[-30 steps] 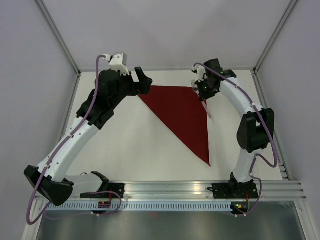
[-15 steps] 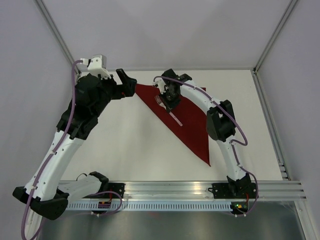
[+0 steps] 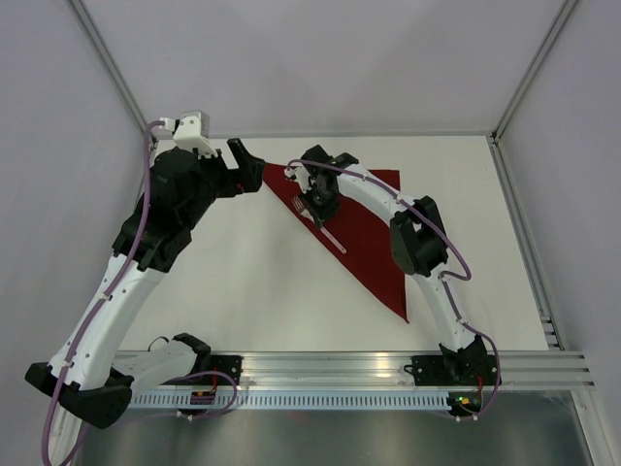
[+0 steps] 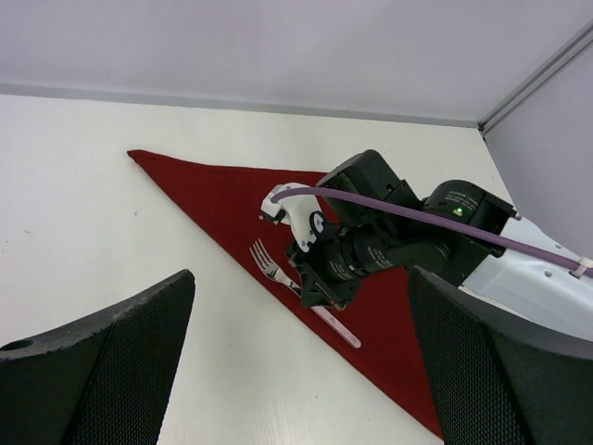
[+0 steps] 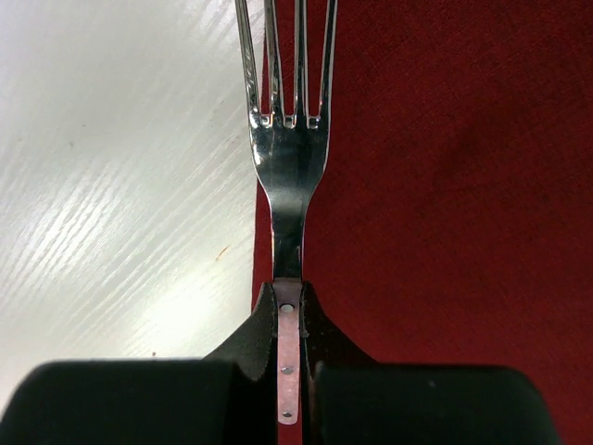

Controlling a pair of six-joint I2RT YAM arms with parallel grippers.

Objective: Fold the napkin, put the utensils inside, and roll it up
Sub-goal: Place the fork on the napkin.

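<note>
Right wrist view: the right jaws are clenched on the handle of the fork [image 5: 289, 167], its tines pointing ahead along the long edge of the dark red napkin [image 5: 445, 185], beside the bare white worktop [image 5: 111, 185]. From the top view, the napkin lies folded into a triangle. The left jaws stand spread wide and empty, just beside its far left corner.

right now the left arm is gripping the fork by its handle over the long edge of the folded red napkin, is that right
Not quite: it is the right gripper that is shut on the fork by its handle, over the long edge of the folded red napkin, as the right wrist view shows. The left gripper is open and holds nothing.
</note>
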